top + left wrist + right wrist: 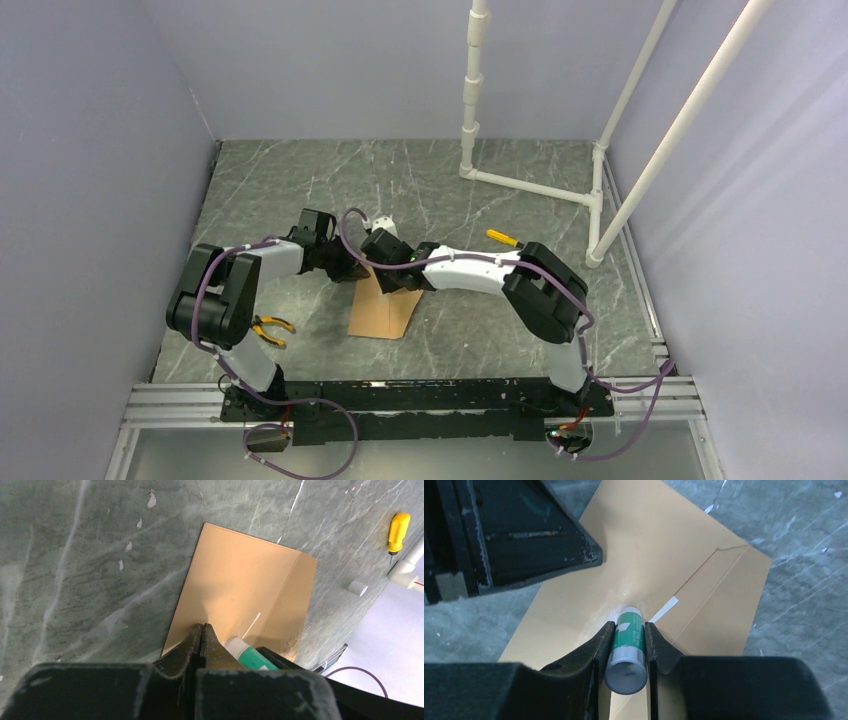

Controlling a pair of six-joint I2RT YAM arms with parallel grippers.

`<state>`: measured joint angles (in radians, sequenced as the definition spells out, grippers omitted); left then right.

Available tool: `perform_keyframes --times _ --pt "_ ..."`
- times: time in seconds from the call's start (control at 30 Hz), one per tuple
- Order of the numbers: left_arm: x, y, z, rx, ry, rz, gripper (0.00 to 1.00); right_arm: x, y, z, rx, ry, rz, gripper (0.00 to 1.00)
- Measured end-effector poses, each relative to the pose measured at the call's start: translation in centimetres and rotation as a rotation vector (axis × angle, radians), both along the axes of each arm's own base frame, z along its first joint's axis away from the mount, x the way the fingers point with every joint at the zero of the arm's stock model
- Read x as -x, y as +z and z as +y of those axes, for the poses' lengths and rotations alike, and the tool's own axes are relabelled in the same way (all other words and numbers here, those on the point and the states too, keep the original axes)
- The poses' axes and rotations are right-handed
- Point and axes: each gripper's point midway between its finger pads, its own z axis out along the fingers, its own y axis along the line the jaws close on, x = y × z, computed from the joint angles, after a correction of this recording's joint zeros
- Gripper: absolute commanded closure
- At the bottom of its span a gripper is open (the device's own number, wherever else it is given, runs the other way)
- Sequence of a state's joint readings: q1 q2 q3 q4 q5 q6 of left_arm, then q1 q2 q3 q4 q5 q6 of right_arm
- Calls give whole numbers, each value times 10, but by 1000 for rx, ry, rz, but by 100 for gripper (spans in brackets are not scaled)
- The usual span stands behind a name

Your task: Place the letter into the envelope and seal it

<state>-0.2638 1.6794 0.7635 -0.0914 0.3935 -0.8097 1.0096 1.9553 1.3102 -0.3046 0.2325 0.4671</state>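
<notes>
The left fingers [202,630] are closed tight with nothing between them, their tips down on the brown envelope [240,575]. Just to their right in the left wrist view, the right fingers [610,632] are partly open and clamped on a green-and-white glue stick [628,645]. The stick's white tip rests against the envelope's face, beside a shiny smear and a short white streak [664,609].

The envelope lies flat on the grey-green marbled tabletop [300,180], at the centre of the top view. Its upper end is under both sets of fingers, and a diagonal seam crosses its right side. Whether the letter is inside cannot be told.

A yellow-handled screwdriver [503,238] lies to the right of centre, well apart from the envelope. Yellow-handled pliers [270,328] sit at the lower left near the left arm. A white pipe frame [530,185] stands in the upper right.
</notes>
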Motion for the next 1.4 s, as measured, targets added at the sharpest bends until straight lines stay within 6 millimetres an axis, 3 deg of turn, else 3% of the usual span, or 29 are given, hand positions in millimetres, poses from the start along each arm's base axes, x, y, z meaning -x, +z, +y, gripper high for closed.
perform_keyframes --times 0.23,0.37,0.63,0.8,1.03,1.27,1.4 --pt "0 -1 0 0 0 7 98 -5 1 2 10 7 -24 100" --pt "0 -1 0 0 0 8 98 5 1 4 16 27 -26 100" --pt "0 -2 -1 6 -3 10 98 46 1 9 31 88 2 100" --pt "0 -3 -2 10 -5 9 98 52 0 9 36 92 13 100" --pt "-1 -2 -2 14 -8 7 98 40 0 3 36 69 16 100" --pt "-2 -3 -3 19 -10 7 98 4 0 5 31 33 -15 100" --pt "-2 -3 -4 22 -11 10 98 -2 1 6 28 35 -29 100"
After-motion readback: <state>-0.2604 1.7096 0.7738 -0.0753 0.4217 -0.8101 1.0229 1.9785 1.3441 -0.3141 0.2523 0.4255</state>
